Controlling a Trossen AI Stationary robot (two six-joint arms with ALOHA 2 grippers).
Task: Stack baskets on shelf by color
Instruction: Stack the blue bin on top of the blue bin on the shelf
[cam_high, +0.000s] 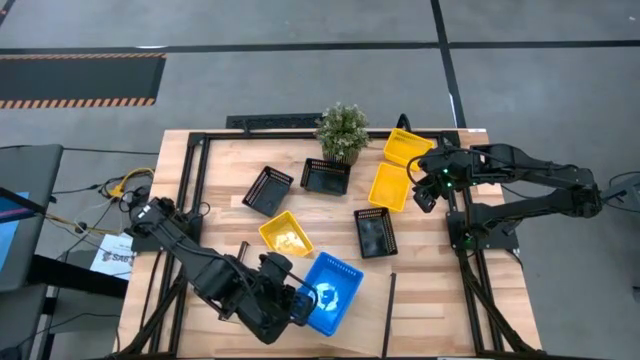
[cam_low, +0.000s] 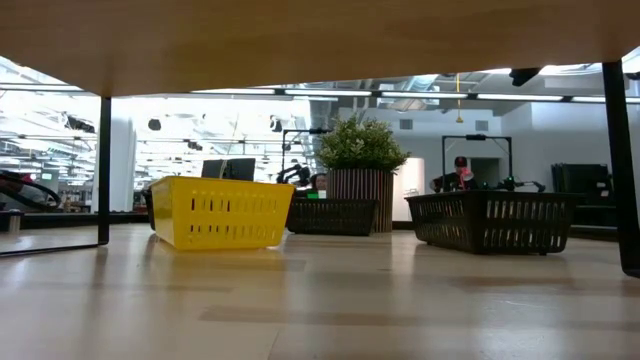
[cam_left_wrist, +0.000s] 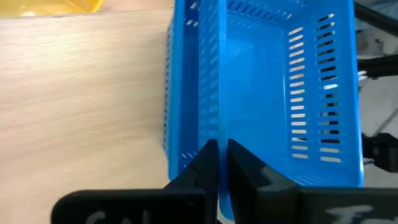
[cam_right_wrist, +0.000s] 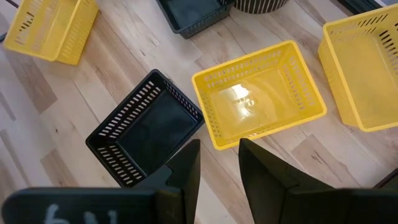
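Observation:
A blue basket (cam_high: 332, 288) sits near the table's near edge with my left gripper (cam_high: 300, 303) shut on it; in the left wrist view the blue basket (cam_left_wrist: 267, 93) fills about half the frame. Three yellow baskets (cam_high: 286, 235) (cam_high: 390, 185) (cam_high: 405, 148) and three black mesh ones (cam_high: 268, 190) (cam_high: 326, 176) (cam_high: 374, 232) stand on their bottoms on the table. My right gripper (cam_high: 425, 195) hovers open over the table's right part, above the gap between a black basket (cam_right_wrist: 146, 127) and a yellow basket (cam_right_wrist: 258, 93). The shelf (cam_low: 300, 40) shows as a wood board overhead in the low view. My left gripper (cam_left_wrist: 219, 146) pinches the blue basket's side wall at its top rim (cam_left_wrist: 217, 118), one finger (cam_left_wrist: 242, 165) inside the basket and one (cam_left_wrist: 202, 165) outside. The fingers run along the rim. Whether the basket's bottom rests on the wood below, I cannot tell.
A potted green plant (cam_high: 343, 130) stands at the table's far edge between the baskets. Dark metal rails (cam_high: 190, 190) (cam_high: 470, 255) run along the table's left and right sides. In the low view two dark posts (cam_low: 105, 170) (cam_low: 622, 170) hold the board.

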